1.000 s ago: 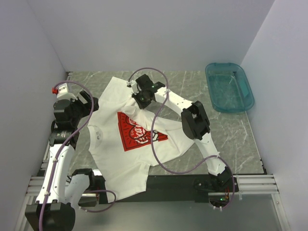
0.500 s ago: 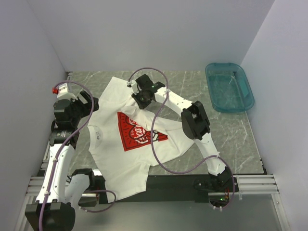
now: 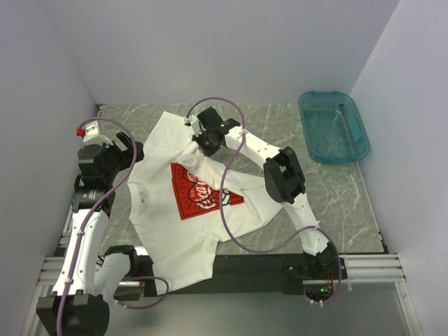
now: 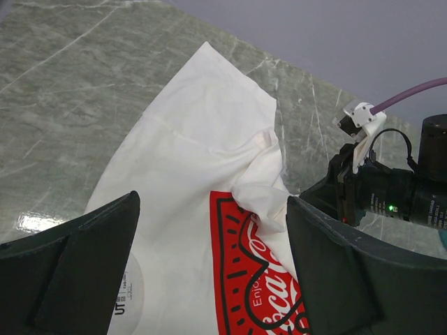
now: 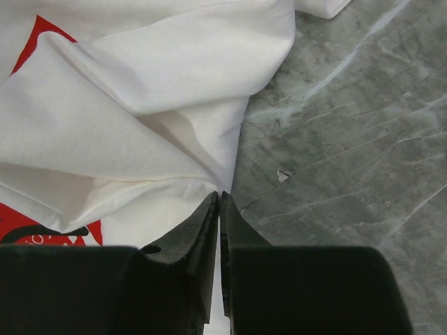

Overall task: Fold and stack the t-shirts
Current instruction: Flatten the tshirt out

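1 white t-shirt [image 3: 175,227] lies spread on the green marbled table [image 3: 336,203], left of centre, chest side up. its red square print [image 3: 198,187] with white script faces up. the neck end with its grey inner label [image 3: 142,194] points toward the left arm. 1 corner of the shirt hangs over the near table edge, just beside the left arm's base. the far part reaches toward the back wall, with 1 sleeve spread flat on the marble.

right gripper [image 5: 221,199] is down on the shirt's far right side, just past the print. its jaws are pressed together, with only a thin white sliver between the black fingers [image 5: 188,237], so it's clamped on the shirt's folded edge. the cloth there is bunched into a raised, creased fold that lies partly over the print's upper corner. bare marble lies right beside the fingertips.

left gripper [image 4: 211,206] hangs above the shirt's neck end. its jaws are wide apart with nothing between them, and it isn't touching the cloth. the 2 grippers are well apart.

a teal basin [image 3: 326,93] sits at the far right corner of the table, well clear of the shirt, and looks empty.
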